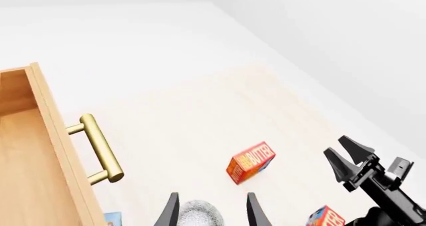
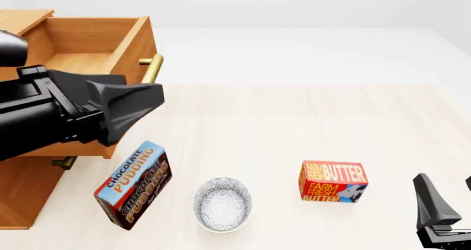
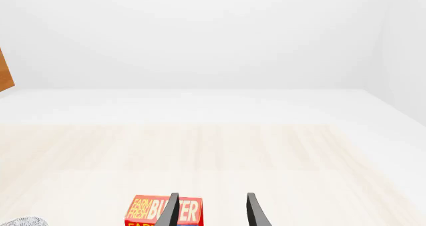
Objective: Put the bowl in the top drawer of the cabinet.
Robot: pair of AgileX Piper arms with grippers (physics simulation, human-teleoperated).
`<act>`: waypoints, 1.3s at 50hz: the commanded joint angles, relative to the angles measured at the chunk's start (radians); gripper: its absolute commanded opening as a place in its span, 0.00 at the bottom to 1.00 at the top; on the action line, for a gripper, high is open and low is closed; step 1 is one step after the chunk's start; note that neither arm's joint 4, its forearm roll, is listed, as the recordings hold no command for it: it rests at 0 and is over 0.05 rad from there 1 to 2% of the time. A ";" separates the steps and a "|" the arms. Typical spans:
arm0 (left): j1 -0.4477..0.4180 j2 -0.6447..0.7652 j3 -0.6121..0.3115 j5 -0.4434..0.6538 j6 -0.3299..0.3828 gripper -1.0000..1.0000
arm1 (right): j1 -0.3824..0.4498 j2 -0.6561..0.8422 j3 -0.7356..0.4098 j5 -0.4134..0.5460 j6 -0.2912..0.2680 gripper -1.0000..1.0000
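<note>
Nearest first: the bowl (image 2: 222, 203) sits on the worktop (image 2: 294, 128) at the near edge, between the pudding box (image 2: 134, 185) and the butter box (image 2: 332, 181), apart from both. Not yet held. Round, white ceramic, fine grey-blue pattern; looks glazed and slick, thin rim.

My left tool (image 1: 211, 211) hangs above it, spread wide, empty; the bowl shows between the two dark finger tips in the left wrist view. My right tool (image 2: 442, 206) waits low at the right edge, also spread, empty, near the butter box.

Risks, as I judge them:
- A pinch across the round wall could squirt the bowl out sideways; one finger inside the rim seems safer.
- The pudding box stands tilted just beside the bowl; a wide descent could knock it over.
- The carry to the drawer passes the brass bar handle (image 2: 151, 68); a low swing would clip the bowl on the front panel.

Farther off: the top drawer (image 2: 81, 43) stands pulled out of the cabinet (image 2: 19, 197), plain light wood, deep, square-cornered, apparently bare inside.
</note>
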 commanded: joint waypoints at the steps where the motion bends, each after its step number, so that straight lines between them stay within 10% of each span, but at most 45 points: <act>1: -0.020 0.022 0.025 -0.027 -0.021 1.00 | 0.000 0.000 0.000 0.000 0.000 1.00; 65: -0.120 0.223 0.173 -0.241 -0.161 1.00 | 0.000 0.000 0.000 0.000 0.000 1.00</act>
